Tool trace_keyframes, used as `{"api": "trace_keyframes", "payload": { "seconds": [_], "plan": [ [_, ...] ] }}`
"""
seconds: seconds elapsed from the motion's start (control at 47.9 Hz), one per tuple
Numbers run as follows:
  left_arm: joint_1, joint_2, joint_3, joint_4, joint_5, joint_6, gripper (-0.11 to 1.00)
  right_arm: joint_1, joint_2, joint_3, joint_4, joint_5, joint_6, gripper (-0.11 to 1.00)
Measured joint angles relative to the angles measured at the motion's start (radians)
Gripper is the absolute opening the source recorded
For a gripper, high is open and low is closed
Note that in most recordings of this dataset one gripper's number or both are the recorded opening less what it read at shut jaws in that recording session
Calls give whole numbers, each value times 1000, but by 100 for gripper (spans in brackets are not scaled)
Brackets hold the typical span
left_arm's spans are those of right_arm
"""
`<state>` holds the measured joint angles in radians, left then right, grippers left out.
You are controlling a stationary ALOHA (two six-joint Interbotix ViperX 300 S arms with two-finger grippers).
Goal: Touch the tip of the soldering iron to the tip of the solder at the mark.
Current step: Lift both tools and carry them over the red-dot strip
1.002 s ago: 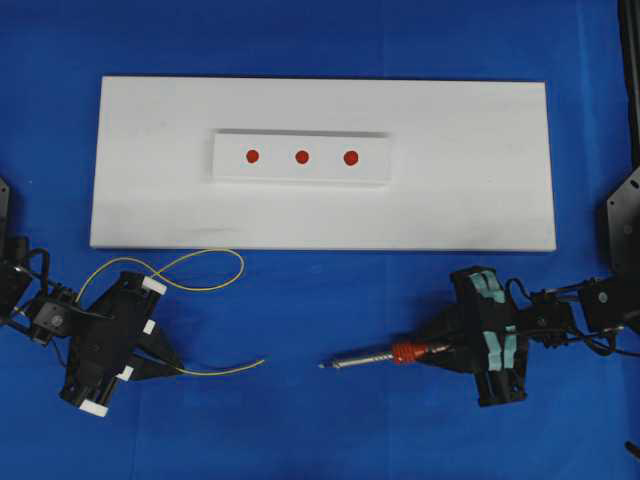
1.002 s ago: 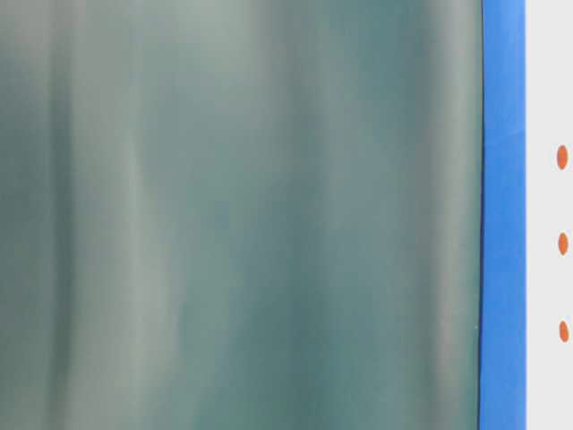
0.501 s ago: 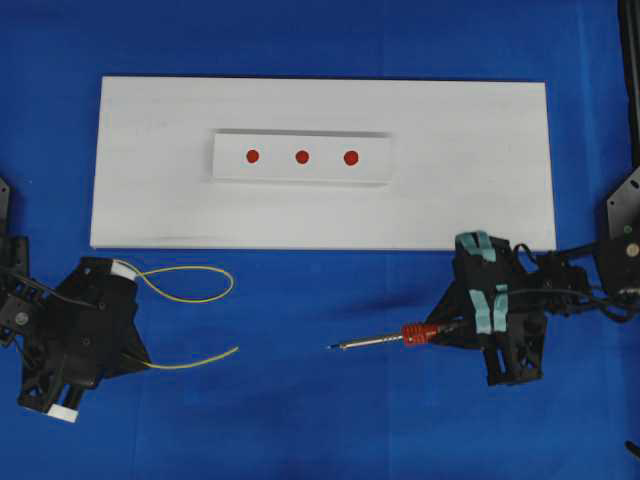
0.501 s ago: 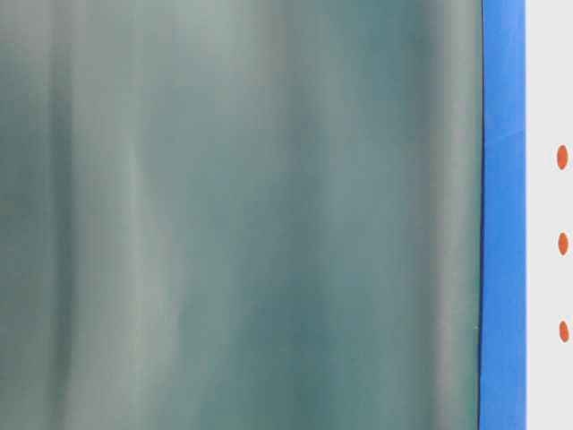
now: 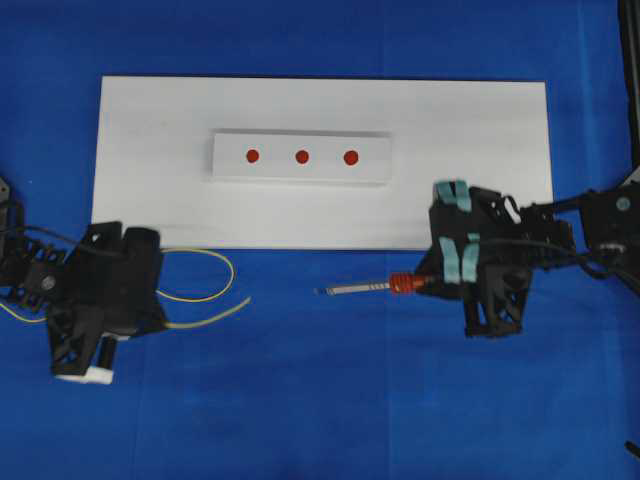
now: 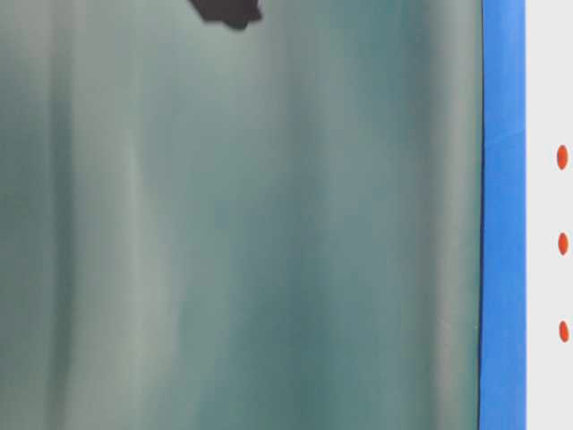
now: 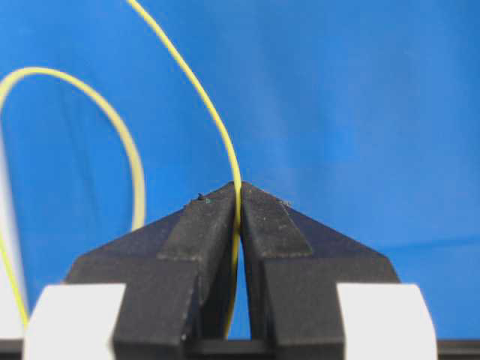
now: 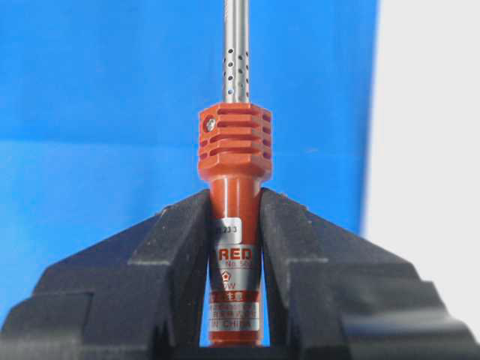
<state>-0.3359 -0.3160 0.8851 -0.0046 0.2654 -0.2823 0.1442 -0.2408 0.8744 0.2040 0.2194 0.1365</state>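
Observation:
The soldering iron points left over the blue cloth, just in front of the white board, with my right gripper shut on its orange-red handle. In the right wrist view the right gripper clamps the handle below its ribbed collar, and the metal shaft runs up out of frame. My left gripper is shut on the solder, a thin yellow wire whose free end lies well left of the iron's tip. The left wrist view shows the solder pinched between the tips of the left gripper. Three red marks sit on a raised white block.
A large white board lies on blue cloth, carrying the raised block. The table-level view is mostly a blurred grey-green surface, with the red marks at its right edge and a dark shape at the top.
Both grippers moved toward the board's front edge, carrying the solder and the iron with them. The iron's tip is now closer to the board. A dark shape appeared at the top of the table-level view.

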Motion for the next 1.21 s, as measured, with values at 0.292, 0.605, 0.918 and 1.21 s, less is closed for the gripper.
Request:
{"api": "trace_keyframes", "payload": {
  "seconds": [0.292, 0.605, 0.918, 1.21],
  "plan": [
    [216, 64, -89, 9, 97, 170, 1, -155, 11, -57, -112, 54, 0, 6],
    [391, 107, -161, 11, 153, 290, 1, -256, 46, -97, -166, 121, 2, 6],
    [428, 152, -224, 11, 222, 342, 1, -270, 52, -104, -192, 138, 0, 6],
    [434, 161, -242, 11, 247, 347, 1, -290, 52, -104, -198, 150, 0, 6]
  ]
}}
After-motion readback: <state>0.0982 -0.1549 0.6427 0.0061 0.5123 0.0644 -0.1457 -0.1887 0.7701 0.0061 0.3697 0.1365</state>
